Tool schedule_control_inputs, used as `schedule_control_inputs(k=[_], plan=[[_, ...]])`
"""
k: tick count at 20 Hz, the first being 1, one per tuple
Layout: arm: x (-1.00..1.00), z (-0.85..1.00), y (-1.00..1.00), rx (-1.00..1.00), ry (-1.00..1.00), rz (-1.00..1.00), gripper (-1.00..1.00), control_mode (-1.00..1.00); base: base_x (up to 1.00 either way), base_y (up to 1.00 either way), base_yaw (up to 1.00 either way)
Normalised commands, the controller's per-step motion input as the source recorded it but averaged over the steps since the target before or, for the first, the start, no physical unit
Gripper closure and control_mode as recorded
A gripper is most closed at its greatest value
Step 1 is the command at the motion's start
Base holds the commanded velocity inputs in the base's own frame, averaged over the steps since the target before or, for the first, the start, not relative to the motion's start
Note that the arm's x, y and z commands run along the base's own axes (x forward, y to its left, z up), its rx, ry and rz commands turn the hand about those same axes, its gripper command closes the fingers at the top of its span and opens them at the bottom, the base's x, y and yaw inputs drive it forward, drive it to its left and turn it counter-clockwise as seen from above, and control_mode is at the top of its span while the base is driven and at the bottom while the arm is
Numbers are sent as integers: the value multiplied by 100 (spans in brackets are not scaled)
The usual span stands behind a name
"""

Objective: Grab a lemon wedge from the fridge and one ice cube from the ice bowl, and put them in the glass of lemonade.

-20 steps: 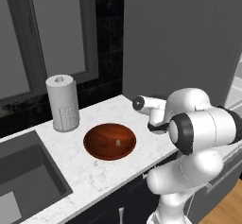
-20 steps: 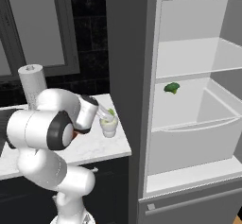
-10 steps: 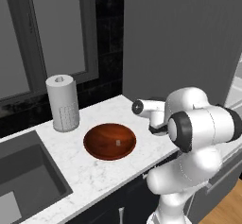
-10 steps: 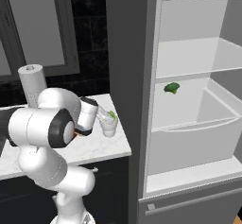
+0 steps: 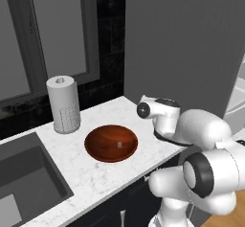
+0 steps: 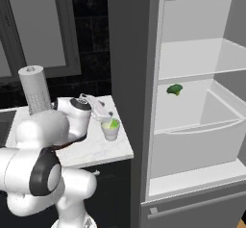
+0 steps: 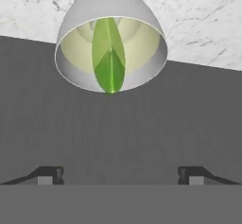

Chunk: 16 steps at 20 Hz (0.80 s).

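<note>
While my claw [image 7: 121, 173] hangs spread wide with nothing between its tips, I look at a slant into the glass of lemonade [image 7: 111, 43]. It stands on the white marbled counter [image 7: 198, 15], and the lemon wedge [image 7: 109, 55] sits inside it, leaning from the pale yellow drink up to the near rim. From the right, the glass [image 6: 110, 129] stands near the counter's [image 6: 98, 150] right end, just beside the tall grey side of the fridge [image 6: 129, 87], with my hand close to its left. The fridge is open, showing white shelves, and a dark green lumpy piece [image 6: 175, 89] lies on the middle one. From the left, the ice bowl [image 5: 111, 142] sits in the middle of the counter [image 5: 86, 173], and the ice cube [image 5: 119, 144] lies as a pale speck near its centre. A paper-towel roll [image 5: 63, 104] stands upright behind the bowl, toward the dark wall and the grey-framed window [image 5: 52, 29]. A dark sink [image 5: 26, 183] is sunk into the counter at the far left.
</note>
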Motion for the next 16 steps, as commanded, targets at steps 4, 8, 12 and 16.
schedule_control_inputs(k=[4, 8, 12, 16], plan=[[-34, 94, 40, -1, -16, 0, -100, -100, 0, 0, 0], [-33, 66, 58, 0, -7, 3, -100, -100, 0, 0, 0], [-23, 28, 96, 0, 0, 2, -100, -100, 0, 0, 0], [-37, 15, 99, 0, 0, 6, -100, -100, 0, 0, 0]])
